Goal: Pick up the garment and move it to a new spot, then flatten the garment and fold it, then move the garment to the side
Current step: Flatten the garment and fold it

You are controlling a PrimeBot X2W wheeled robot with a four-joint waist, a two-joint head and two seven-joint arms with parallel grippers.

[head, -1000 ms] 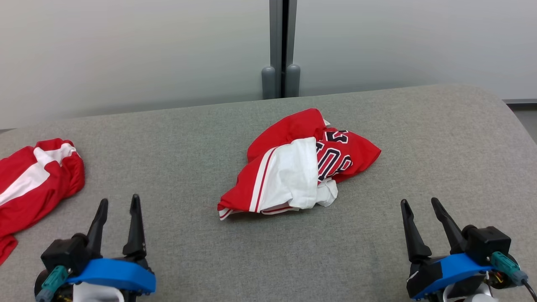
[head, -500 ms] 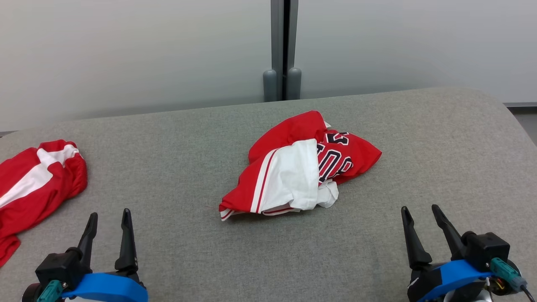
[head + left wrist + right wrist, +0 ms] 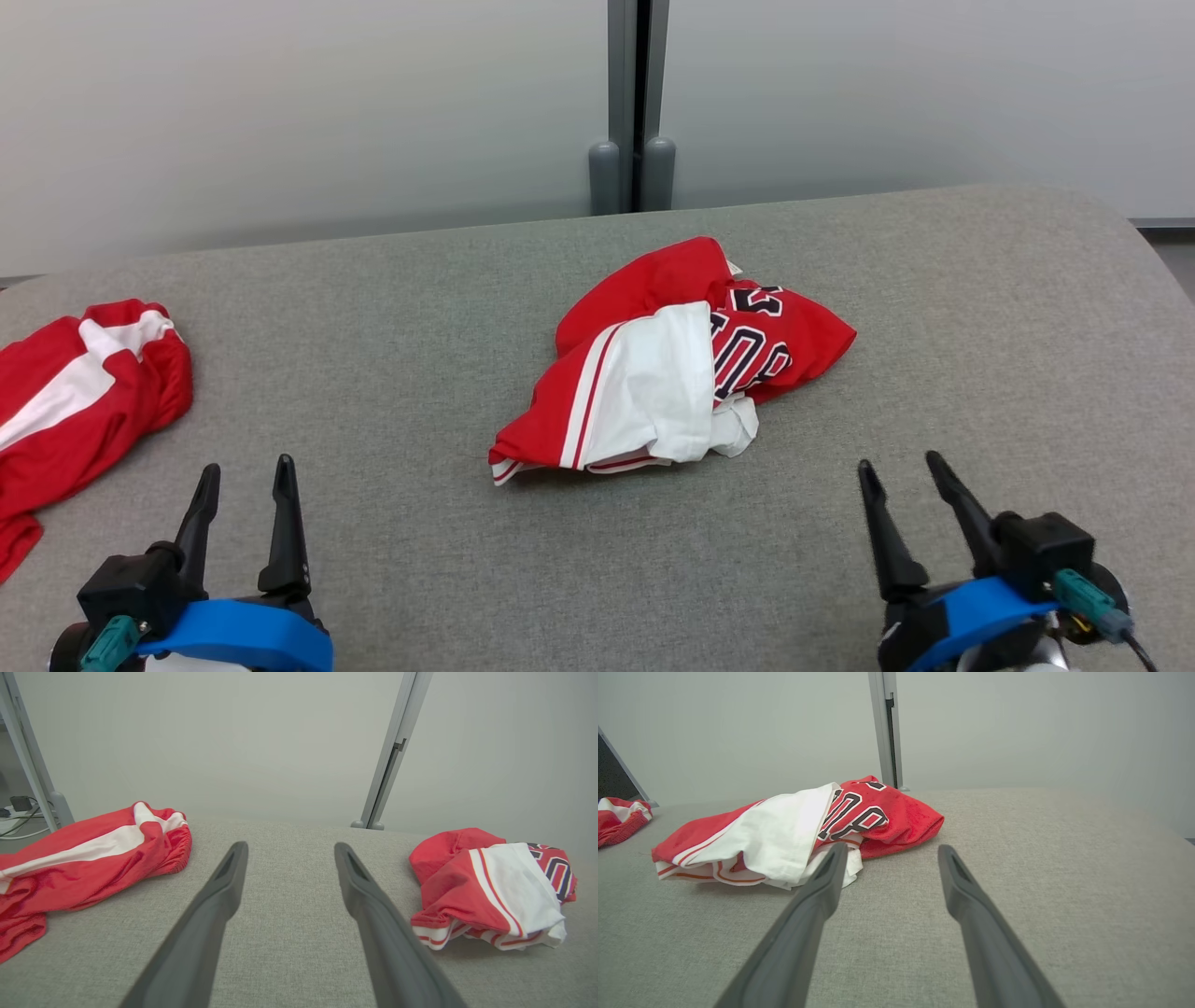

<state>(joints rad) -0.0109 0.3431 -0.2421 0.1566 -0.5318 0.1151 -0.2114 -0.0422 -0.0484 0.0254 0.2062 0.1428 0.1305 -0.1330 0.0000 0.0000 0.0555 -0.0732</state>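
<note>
Both pincers are sitting differently than a second ago: the left pincer (image 3: 246, 464) is resting only slightly away from where it was, and the right pincer (image 3: 898, 459) is edging inward, while the head camera is drifting slightly too. Each is standing moderately spread and gripping nothing. The garment (image 3: 667, 369) is lying crumpled mid-bench (image 3: 373, 308), well apart from both. A second red garment (image 3: 79, 392) is lying at the far left. A pinch risks catching only the loose white top layer, leaving the bundle dragging or unrolling unevenly. Its long axis is running diagonally, with the striped hem pointing near-left and the lettered red part far-right.
</note>
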